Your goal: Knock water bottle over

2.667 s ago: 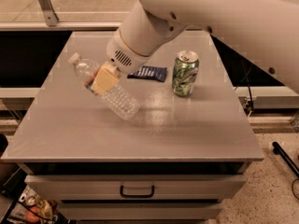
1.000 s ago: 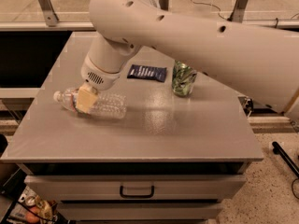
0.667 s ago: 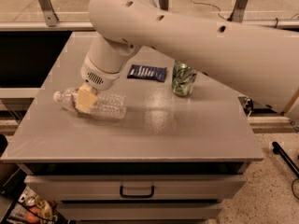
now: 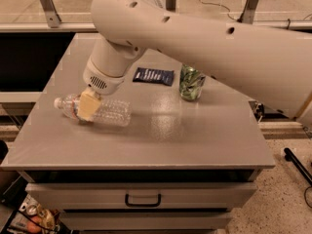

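End effector (image 4: 87,107) first: it's low over the left side of the counter (image 4: 195,145), right on the bottle (image 4: 111,112), with its tan face laid across the bottle's label end. Is it clenched on the plastic or let go? We can't tell from here, because the far side of the contact is hidden behind the bottle.

Now from the front. Nearest us is the drawer (image 4: 87,198) under the counter, closed, with its dark handle (image 4: 143,199) in the middle. To the right of the cabinet we see speckled floor (image 4: 273,199).

Up on the grey top, the bottle is down. It lies on its side at front left, white cap (image 4: 58,102) pointing to the left edge and clear ribbed body running right. It rests flat on the surface, well inside the edges.

Further back, right of centre, we have the green can (image 4: 191,83) standing upright, well apart from the bottle, its top tucked under the arm (image 4: 219,43). Just left of it a dark blue packet (image 4: 153,75) lies flat, near the can but not touching it.

The thick white arm sweeps in from the right above everything and bends down to the bottle. Behind the counter runs a pale ledge with metal posts (image 4: 48,5).
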`<state>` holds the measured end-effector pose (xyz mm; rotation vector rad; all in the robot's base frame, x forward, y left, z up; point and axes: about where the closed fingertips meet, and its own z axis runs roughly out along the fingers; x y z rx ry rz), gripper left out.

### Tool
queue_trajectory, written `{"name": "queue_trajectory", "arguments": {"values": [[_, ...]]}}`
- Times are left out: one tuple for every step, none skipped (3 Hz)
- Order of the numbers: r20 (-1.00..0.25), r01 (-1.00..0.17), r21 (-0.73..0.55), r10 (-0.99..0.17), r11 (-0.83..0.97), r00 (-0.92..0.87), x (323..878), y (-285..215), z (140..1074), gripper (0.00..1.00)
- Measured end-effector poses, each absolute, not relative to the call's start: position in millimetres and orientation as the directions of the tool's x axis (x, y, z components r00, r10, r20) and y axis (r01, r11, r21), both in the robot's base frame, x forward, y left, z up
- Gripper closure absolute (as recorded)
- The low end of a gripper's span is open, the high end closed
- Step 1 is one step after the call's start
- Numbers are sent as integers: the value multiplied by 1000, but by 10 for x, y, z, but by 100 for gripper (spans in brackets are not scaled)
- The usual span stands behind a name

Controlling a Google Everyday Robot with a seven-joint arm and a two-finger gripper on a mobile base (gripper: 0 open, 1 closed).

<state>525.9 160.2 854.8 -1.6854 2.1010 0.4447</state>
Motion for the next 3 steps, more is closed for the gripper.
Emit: {"name": "queue_trajectory", "arguments": {"values": [[-500,-976,-8,-846,217,-184,5249,1608,8551,12],[-500,-977,-9,-847,215,-181,5238,1615,8555,0],[-500,-977,-9,-847,214,-181,5238,1615,8555,0]]}}
